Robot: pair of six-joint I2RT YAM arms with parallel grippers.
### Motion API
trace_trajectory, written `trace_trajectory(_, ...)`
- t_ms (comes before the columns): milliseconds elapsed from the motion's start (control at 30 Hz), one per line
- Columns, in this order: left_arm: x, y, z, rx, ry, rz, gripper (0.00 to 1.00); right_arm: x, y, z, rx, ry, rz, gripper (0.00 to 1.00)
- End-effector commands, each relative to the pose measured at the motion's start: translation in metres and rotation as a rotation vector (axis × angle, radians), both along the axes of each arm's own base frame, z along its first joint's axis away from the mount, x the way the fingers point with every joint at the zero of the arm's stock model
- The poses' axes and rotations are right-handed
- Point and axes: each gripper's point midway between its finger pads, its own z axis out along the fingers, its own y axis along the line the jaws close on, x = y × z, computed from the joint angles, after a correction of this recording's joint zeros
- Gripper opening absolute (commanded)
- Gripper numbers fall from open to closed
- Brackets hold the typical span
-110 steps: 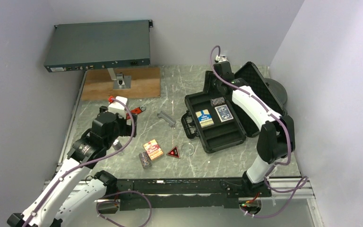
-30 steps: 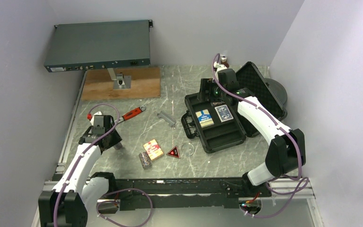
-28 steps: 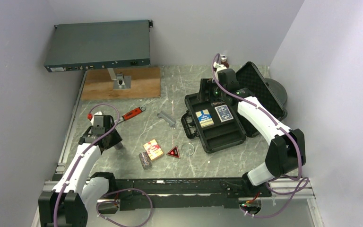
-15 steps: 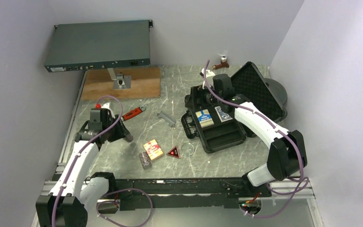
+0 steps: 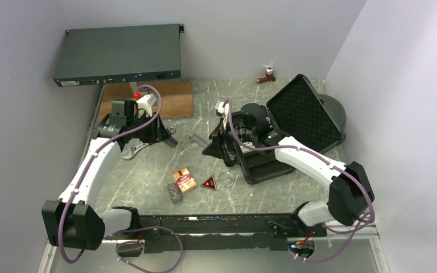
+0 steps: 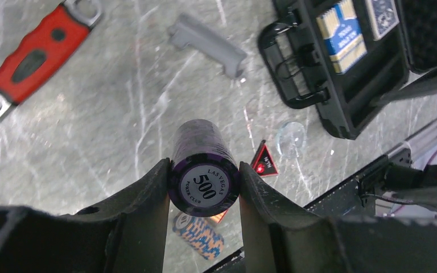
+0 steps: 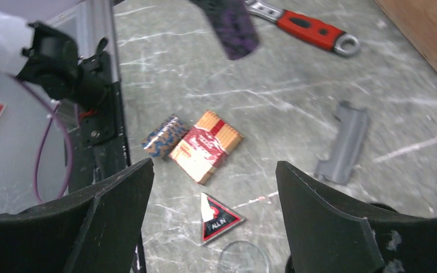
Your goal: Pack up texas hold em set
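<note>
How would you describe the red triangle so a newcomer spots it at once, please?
Find the open black case. Beside its near corner, the triangle lies between a card box and a clear disc. Only it is triangular, marked ALL IN.

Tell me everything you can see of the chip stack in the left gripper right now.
The chip stack is a short cylinder of dark purple-and-black poker chips. Its pale end face, toward the wrist camera, reads LAS VEGAS 500 POKER CLUB. The fingers of the left gripper clamp its curved sides, its axis running along them. It seems held above the marbled table, touching nothing else.
</note>
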Motion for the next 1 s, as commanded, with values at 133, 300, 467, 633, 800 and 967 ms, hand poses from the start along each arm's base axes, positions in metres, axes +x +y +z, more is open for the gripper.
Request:
trace_trajectory(133,0.008,-0.054,0.042,-0.1,-0.175,-0.265,0.0,-0.03,0.024,0.038,0.141,-0.323,0.214,0.76)
trace_trajectory(300,-0.009,-0.071,0.044,-0.138,-0.229,-0.381,0.0,-0.043,0.034,0.025,0.162,-0.425,0.272,0.76)
trace_trajectory(467,-0.031,-0.081,0.052,-0.158,-0.299,-0.456,0.0,-0.035,0.047,0.015,0.126,-0.482,0.266,0.76)
trace_trajectory(633,-0.04,-0.082,0.051,-0.123,-0.327,-0.467,0.0,-0.03,0.06,0.014,0.109,-0.497,0.266,0.76)
trace_trajectory(800,-0.044,-0.081,0.054,-0.109,-0.347,-0.469,0.0,-0.025,0.072,0.016,0.118,-0.508,0.246,0.76)
trace_trajectory(967,-0.047,-0.082,0.055,-0.11,-0.352,-0.475,0.0,-0.024,0.079,0.016,0.126,-0.518,0.236,0.73)
